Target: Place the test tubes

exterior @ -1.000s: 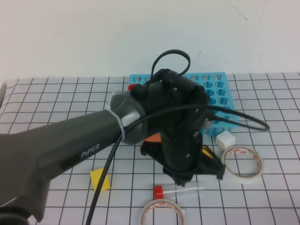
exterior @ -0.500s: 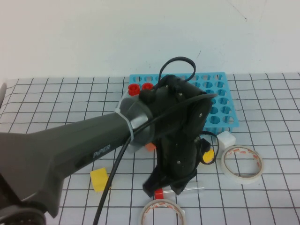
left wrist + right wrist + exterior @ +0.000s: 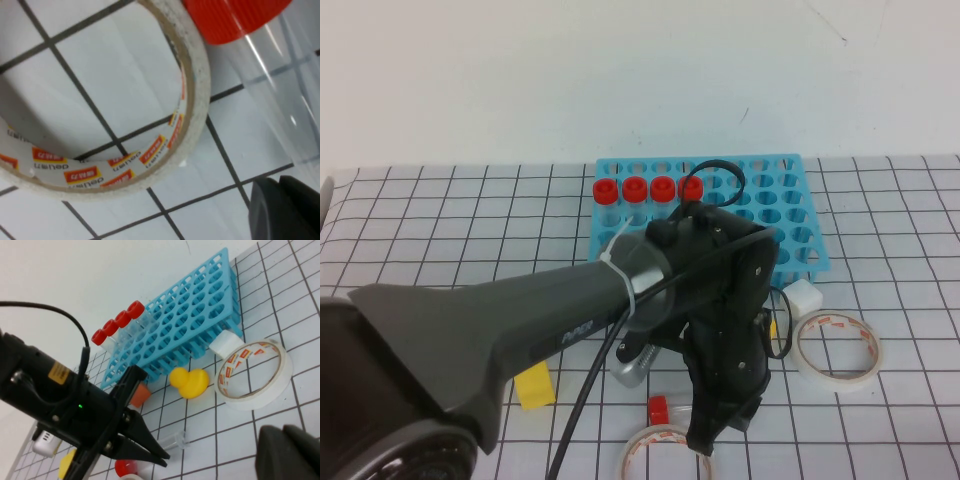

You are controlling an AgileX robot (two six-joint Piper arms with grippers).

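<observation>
A clear test tube with a red cap [image 3: 660,408] lies on the grid mat near the front, next to a tape roll [image 3: 665,455]. My left gripper [image 3: 703,443] points down just over the tube's clear body, fingers shut with nothing between them. In the left wrist view the red cap [image 3: 235,15] and glass body [image 3: 280,90] lie beside the left gripper [image 3: 279,182]. The blue rack [image 3: 775,215] holds several red-capped tubes [image 3: 649,189] in its back row. My right gripper [image 3: 282,432] hovers shut and empty off to the right, outside the high view.
A second tape roll [image 3: 837,347] and a white cube [image 3: 801,297] lie right of the arm. The yellow duck [image 3: 189,381] sits in front of the rack. A yellow block [image 3: 534,385] lies left of the tube.
My left arm has swung toward the front and its gripper has come down over the lying tube. The capped tubes in the rack, hidden before, now show.
</observation>
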